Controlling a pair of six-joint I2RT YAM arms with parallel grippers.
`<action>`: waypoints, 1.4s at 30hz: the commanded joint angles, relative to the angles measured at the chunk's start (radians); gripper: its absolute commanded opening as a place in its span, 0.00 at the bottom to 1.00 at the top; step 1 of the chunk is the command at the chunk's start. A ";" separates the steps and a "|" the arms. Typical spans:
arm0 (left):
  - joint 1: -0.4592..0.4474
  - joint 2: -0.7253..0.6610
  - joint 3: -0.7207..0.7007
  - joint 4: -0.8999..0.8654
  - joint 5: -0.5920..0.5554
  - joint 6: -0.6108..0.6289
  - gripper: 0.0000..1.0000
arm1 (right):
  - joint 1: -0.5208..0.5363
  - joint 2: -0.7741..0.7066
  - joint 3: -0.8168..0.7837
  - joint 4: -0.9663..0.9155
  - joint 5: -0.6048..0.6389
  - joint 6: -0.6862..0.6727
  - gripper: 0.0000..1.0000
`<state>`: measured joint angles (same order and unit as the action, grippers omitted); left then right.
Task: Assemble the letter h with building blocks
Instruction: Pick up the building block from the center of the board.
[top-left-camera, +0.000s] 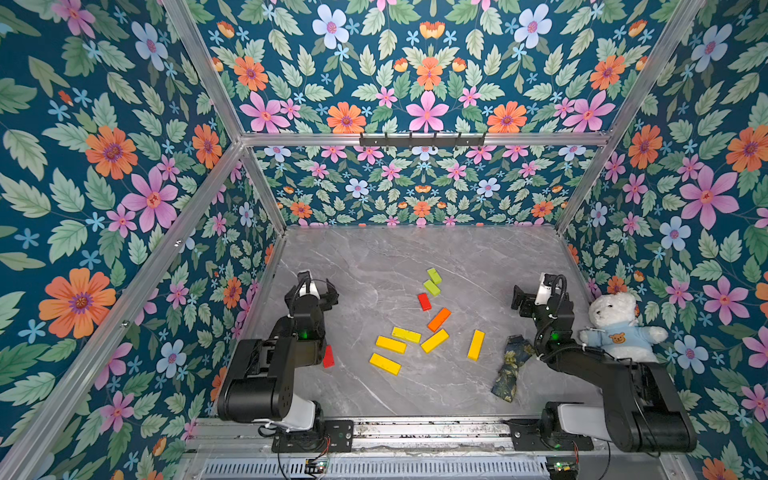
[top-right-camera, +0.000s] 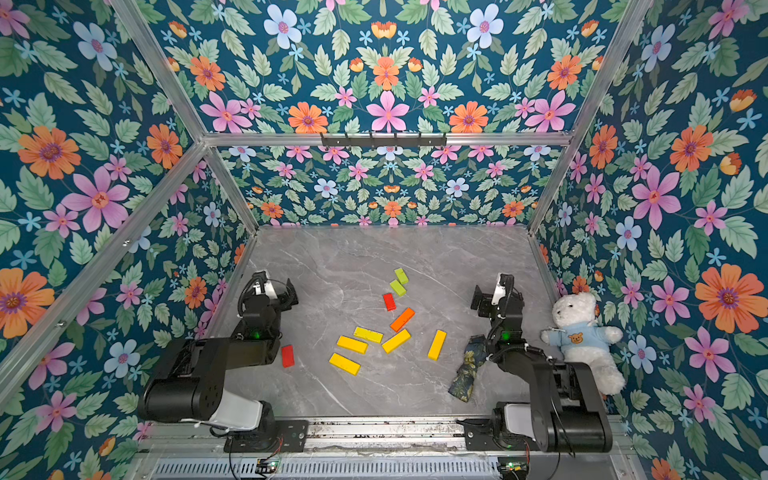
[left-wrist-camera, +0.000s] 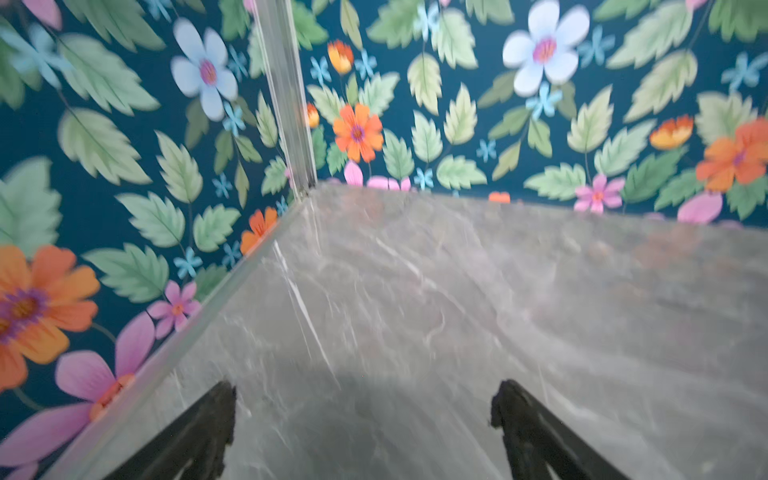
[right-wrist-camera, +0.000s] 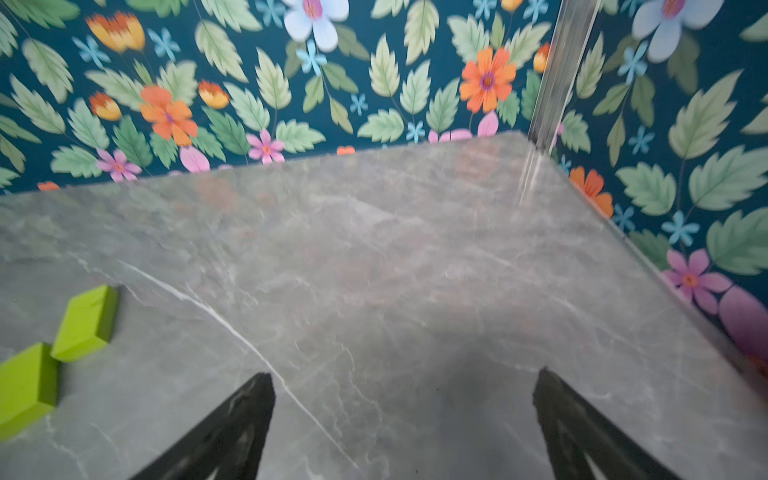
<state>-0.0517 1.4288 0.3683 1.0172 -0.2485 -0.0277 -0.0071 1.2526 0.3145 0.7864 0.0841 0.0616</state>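
Left jaws: I see them spread wide with nothing between them, held over the bare grey marble-look counter (left-wrist-camera: 415, 291) near its far corner, on the side of the left arm (top-left-camera: 291, 332).
Right jaws: also spread wide and empty, over bare counter on the side of the right arm (top-left-camera: 590, 361).
Glossy building blocks (top-left-camera: 390, 344): all lying flat and loose mid-counter between my two arms, and they form no h shape.
Lime-green short blocks (top-left-camera: 434, 275): two, farthest back, corner to corner. In the right wrist view (right-wrist-camera: 85, 322) they sit well off to one side of the jaws.
Red short block (top-left-camera: 424, 301): just on the near side of the lime pair.
Orange bar (top-left-camera: 439, 319): slanted, close beside a slanted yellow bar (top-left-camera: 434, 340). I cannot tell if they touch.
Other yellow bars: three grouped toward the left arm (top-left-camera: 385, 364), and one alone (top-left-camera: 476, 345) toward the right arm.
Second red short block (top-right-camera: 287, 356): apart from the rest, right beside the left arm.
Dark floral cloth scrap (top-left-camera: 511, 368): crumpled on the counter by the right arm.
White teddy bear in a blue shirt (top-left-camera: 619, 328): against the wall beyond the right arm.
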 joint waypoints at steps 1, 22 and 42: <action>-0.038 -0.083 0.018 -0.116 -0.101 -0.012 1.00 | 0.035 -0.082 0.041 -0.177 0.070 -0.004 0.99; -0.050 -0.399 0.114 -0.350 0.080 -0.916 1.00 | -0.015 -0.302 0.148 -0.598 -0.043 0.774 0.87; -0.158 -0.415 0.245 -0.859 0.374 -0.777 1.00 | 0.314 -0.110 0.467 -1.147 -0.150 0.566 0.82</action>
<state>-0.2005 1.0142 0.6102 0.2455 0.0326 -0.8310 0.2634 1.1290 0.7727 -0.2905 -0.0757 0.6281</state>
